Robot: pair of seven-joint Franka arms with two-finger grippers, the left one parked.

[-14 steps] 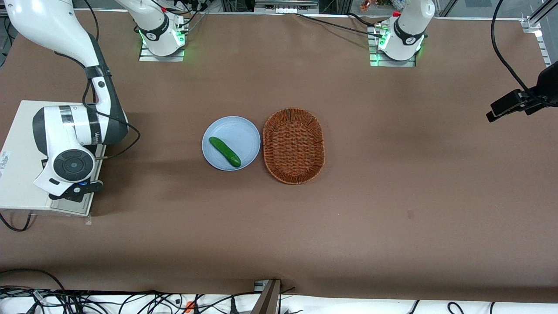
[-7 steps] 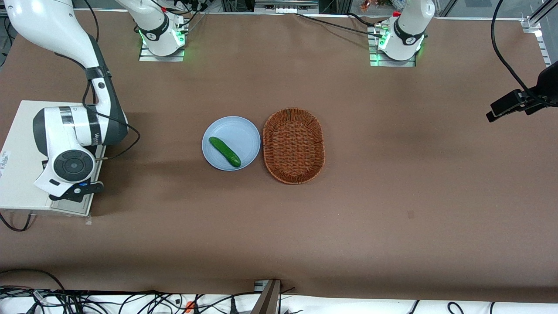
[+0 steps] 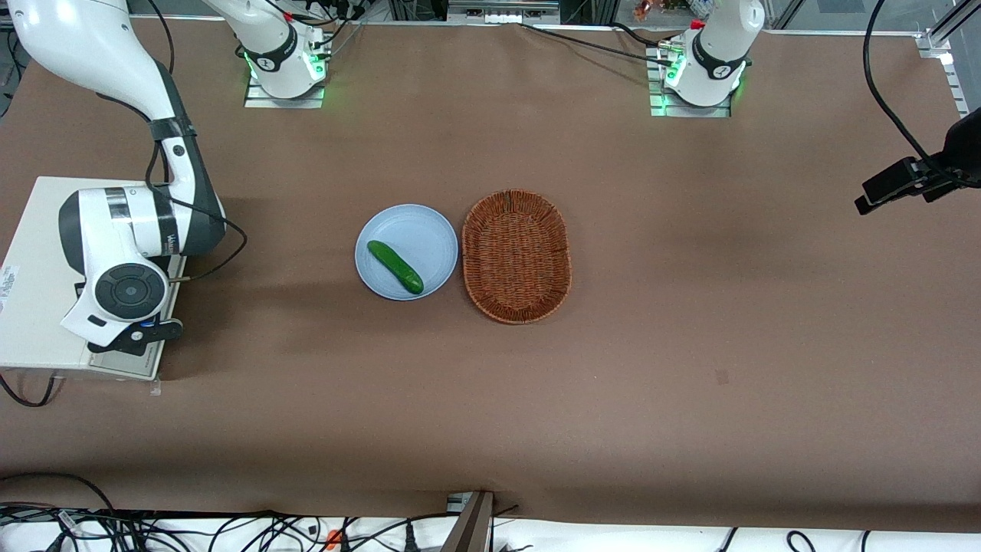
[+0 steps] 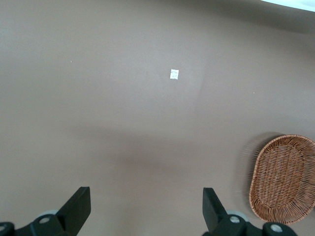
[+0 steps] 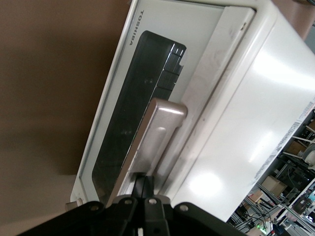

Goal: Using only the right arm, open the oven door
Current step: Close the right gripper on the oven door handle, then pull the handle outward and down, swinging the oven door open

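Note:
The cream-white toaster oven (image 3: 34, 307) stands at the working arm's end of the table. The right arm (image 3: 126, 238) bends over it, and its round grey wrist cap (image 3: 129, 290) hides the gripper in the front view. In the right wrist view the oven door (image 5: 147, 39) shows its dark glass window (image 5: 130, 118) and silver bar handle (image 5: 152, 137). My gripper (image 5: 144, 183) is at one end of the handle, tucked between the bar and the door panel. Its black fingers are pressed together with no gap. The door lies close against the oven body.
A pale blue plate (image 3: 429, 238) with a green cucumber (image 3: 395, 267) sits mid-table. A brown wicker basket (image 3: 516, 255) is beside it toward the parked arm's end and also shows in the left wrist view (image 4: 283, 179). A black cable (image 3: 222, 253) loops from the wrist.
The right arm's wrist has shifted only very slightly over the oven. Nothing else has moved.

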